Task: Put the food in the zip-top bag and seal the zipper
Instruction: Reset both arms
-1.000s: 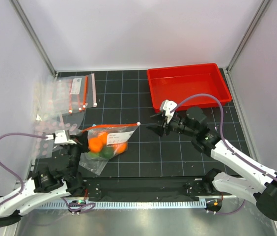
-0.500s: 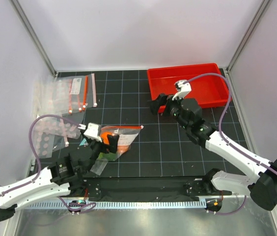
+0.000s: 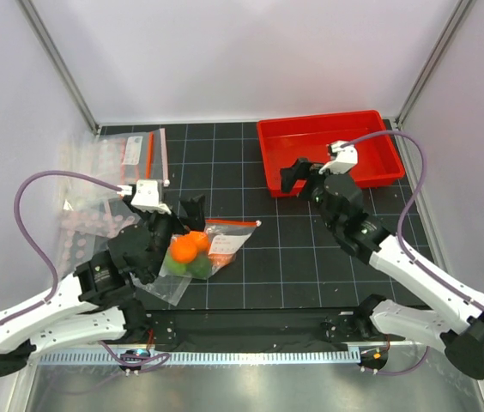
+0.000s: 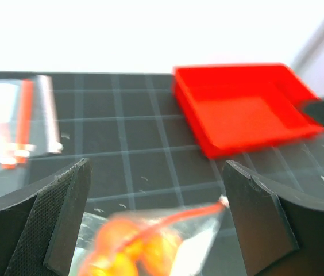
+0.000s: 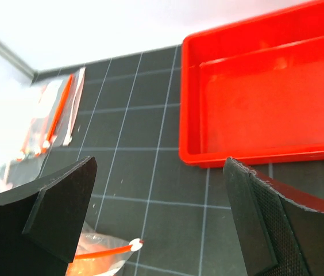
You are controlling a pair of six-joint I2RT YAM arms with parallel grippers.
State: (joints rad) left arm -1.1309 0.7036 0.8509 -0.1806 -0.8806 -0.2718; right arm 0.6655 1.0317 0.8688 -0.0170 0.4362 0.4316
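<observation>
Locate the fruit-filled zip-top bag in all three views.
Top external: zip-top bag lies left of centre on the mat.
Left wrist: bottom centre, blurred.
Right wrist: only its zipper corner shows, at bottom left.
Shared landmark: the red tray, up and right of the bag in each view.

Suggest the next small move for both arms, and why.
Probably retract both arms: the orange and green round fruits lie inside the clear plastic zip-top bag, its red-orange zipper strip looks pressed into one line, and the left gripper and right gripper hang open, empty.
</observation>
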